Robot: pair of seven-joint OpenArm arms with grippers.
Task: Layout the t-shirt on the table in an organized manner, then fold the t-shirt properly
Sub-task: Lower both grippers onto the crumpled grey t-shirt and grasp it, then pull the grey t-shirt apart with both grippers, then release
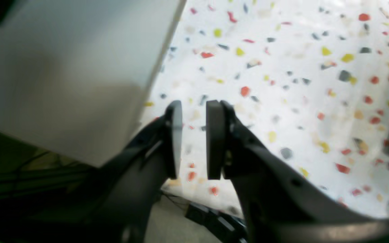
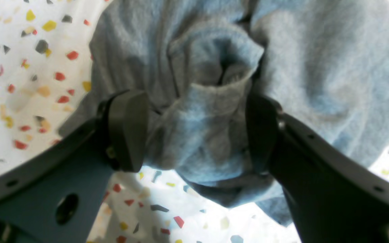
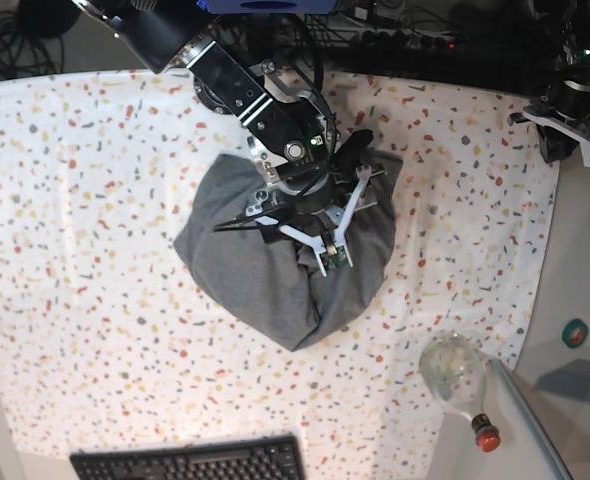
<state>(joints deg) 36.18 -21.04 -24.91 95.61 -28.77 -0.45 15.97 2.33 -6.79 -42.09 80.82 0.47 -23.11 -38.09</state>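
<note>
Two arms work over the table (image 3: 95, 200), which is covered by a white cloth with red, yellow and grey flecks. The t-shirt (image 3: 275, 260) lies bunched in a rounded grey heap near the middle of the table, slightly toward its far side. The right gripper (image 2: 194, 131) is directly over this heap; its jaws stand wide apart, with a raised fold of grey fabric between them, and the fabric touches both fingers (image 2: 127, 130) without being pinched. The left gripper (image 1: 194, 140) is at the far right corner of the table, well apart from the t-shirt; its two pads face each other across a narrow gap with nothing between them, above bare speckled cloth. A keyboard (image 3: 190, 460) sits at the near edge of the table. A bottle (image 3: 460, 385) with a red cap lies at the near right.
</note>
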